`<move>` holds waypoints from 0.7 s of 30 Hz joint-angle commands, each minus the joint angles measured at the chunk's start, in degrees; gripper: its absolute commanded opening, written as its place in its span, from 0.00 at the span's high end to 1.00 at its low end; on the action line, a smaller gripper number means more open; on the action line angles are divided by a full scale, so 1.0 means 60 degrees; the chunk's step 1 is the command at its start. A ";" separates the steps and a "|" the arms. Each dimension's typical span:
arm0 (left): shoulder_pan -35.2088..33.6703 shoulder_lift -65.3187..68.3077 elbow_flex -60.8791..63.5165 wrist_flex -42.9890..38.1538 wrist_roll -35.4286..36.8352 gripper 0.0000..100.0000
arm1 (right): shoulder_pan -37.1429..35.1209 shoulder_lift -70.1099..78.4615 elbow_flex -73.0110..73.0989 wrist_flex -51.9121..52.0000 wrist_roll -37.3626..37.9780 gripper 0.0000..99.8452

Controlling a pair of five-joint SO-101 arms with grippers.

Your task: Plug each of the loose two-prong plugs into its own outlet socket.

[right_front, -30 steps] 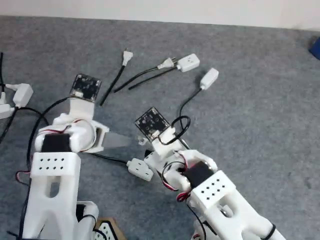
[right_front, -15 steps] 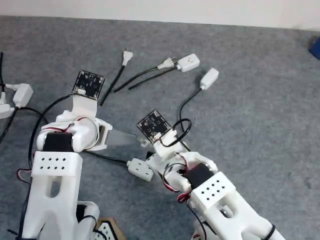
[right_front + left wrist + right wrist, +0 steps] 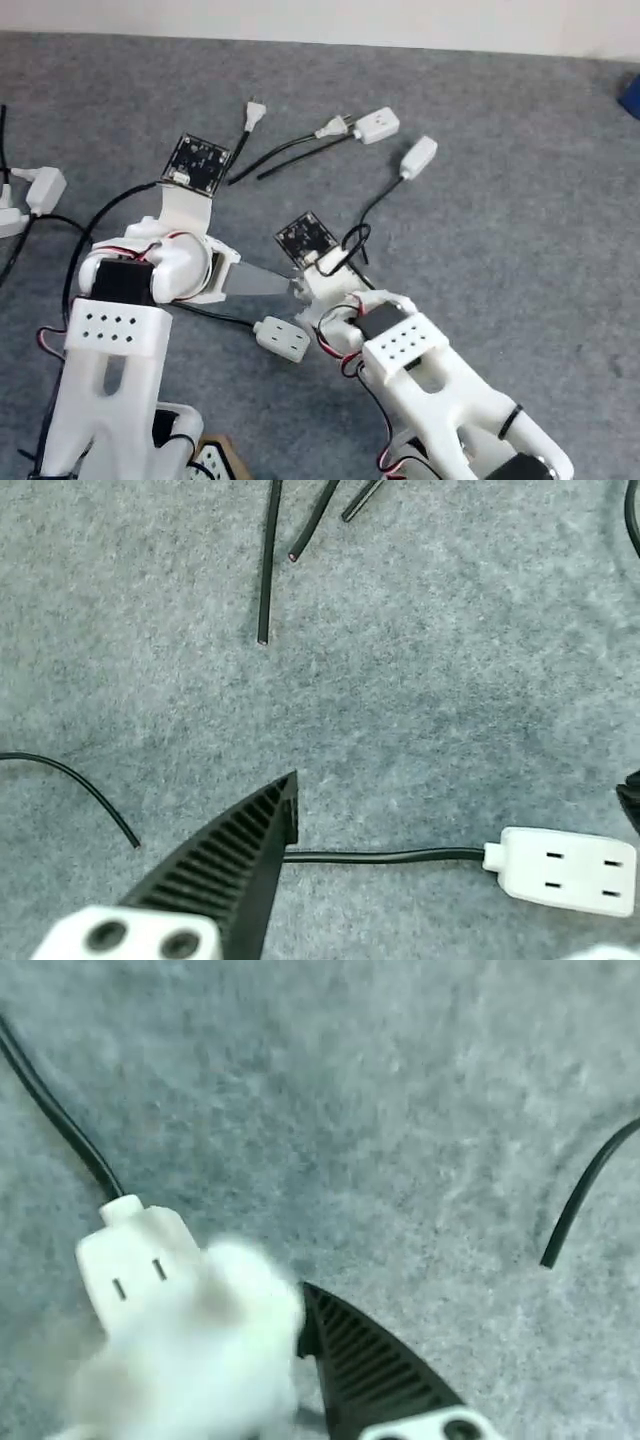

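A white outlet socket (image 3: 282, 338) on a black cord lies on the grey carpet between my two arms. My left gripper (image 3: 288, 284) hovers just beyond it, wide open and empty, and the left wrist view shows its tip (image 3: 290, 782) short of the socket (image 3: 565, 871). My right gripper (image 3: 306, 1296) sits right beside the same socket (image 3: 135, 1260); whether it holds the socket is unclear. A loose two-prong plug (image 3: 254, 113) lies at the far side. A second socket (image 3: 418, 155) lies to the plug's right. Another plug (image 3: 334, 127) is joined to a third socket (image 3: 376, 124).
Black cords (image 3: 285, 155) trail across the carpet behind the arms, with cut ends (image 3: 262, 635) in the left wrist view. More white plugs (image 3: 40, 187) lie at the left edge. The carpet meets a pale wall (image 3: 320, 20) at the back.
My left arm's wrist has swung right and its gripper tip has moved closer to the right arm. The right arm has shifted slightly left. The socket between them has stayed put.
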 commanded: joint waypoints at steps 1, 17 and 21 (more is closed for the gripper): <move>0.0139 -0.0022 -0.0388 0.0029 0.0117 0.45 | 0.0183 -0.0081 -0.0564 -0.0198 -0.0029 0.99; -0.0813 -0.0022 0.1209 -0.1275 0.0073 0.45 | 0.0872 0.1004 -0.2821 0.3861 0.2022 0.77; -0.0813 -0.0022 0.1209 -0.1304 0.0073 0.45 | 0.0872 0.1194 -0.3788 0.6308 0.2608 0.63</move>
